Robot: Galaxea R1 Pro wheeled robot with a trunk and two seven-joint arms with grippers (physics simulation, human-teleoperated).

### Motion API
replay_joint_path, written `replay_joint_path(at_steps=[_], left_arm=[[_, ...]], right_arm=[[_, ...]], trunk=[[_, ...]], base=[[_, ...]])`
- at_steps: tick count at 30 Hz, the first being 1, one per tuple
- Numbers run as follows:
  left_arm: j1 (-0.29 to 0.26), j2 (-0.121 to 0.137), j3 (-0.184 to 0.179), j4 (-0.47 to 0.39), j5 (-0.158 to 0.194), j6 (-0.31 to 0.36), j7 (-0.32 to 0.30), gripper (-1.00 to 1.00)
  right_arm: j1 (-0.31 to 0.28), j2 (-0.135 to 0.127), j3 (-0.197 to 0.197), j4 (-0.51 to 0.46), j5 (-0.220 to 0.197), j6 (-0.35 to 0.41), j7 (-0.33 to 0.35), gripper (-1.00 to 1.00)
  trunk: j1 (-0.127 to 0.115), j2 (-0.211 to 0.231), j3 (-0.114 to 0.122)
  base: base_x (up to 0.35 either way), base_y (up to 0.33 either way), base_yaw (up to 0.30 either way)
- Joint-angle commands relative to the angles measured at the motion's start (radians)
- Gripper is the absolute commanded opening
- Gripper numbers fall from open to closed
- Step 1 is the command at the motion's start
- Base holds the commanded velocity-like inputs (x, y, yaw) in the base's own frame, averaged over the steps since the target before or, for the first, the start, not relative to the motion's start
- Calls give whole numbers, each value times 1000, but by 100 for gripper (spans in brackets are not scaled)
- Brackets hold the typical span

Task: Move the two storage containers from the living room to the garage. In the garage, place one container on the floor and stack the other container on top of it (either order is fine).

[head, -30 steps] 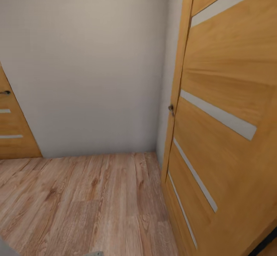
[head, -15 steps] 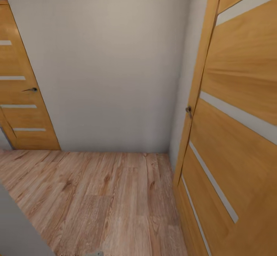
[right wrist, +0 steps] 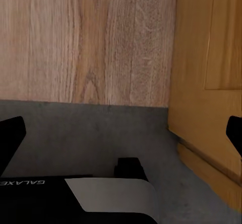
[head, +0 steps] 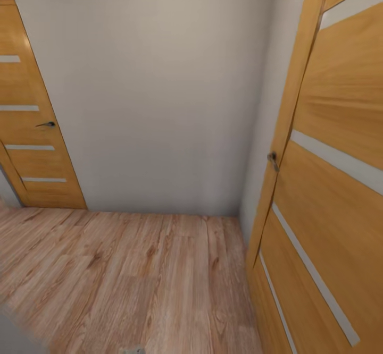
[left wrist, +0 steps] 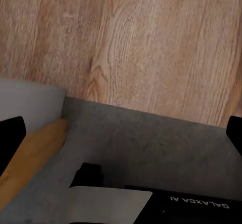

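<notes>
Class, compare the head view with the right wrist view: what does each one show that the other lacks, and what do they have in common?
Head view alone: a white wall, a far wooden door with a lever handle, and a handle on the near wooden door.
Right wrist view alone: a dark grey floor strip, the robot's black base, and the open right end effector.
Both: light wood-plank flooring meeting an orange wooden door.

Both pincers point down w/ jaws spread wide & empty: left pincer (left wrist: 121,133), right pincer (right wrist: 121,133).
</notes>
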Motion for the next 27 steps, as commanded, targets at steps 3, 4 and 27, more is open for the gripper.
replay_joint_path(at_steps=[3,4,27], left_arm=[[-1,0,1,0,8,-1,3,100],[-1,0,1,0,8,-1,3,100],[-1,2,2,0,10,-1,3,100]], right_arm=[[-1,1,8,3,-10,-4,-1,100],[-1,1,8,3,-10,-4,-1,100],[-1,1,8,3,-11,-4,-1,100]], trunk=[[1,-1,-1],[1,-1,-1],[1,-1,-1]], base=[[227,0,1],[94,0,0],[253,0,0]])
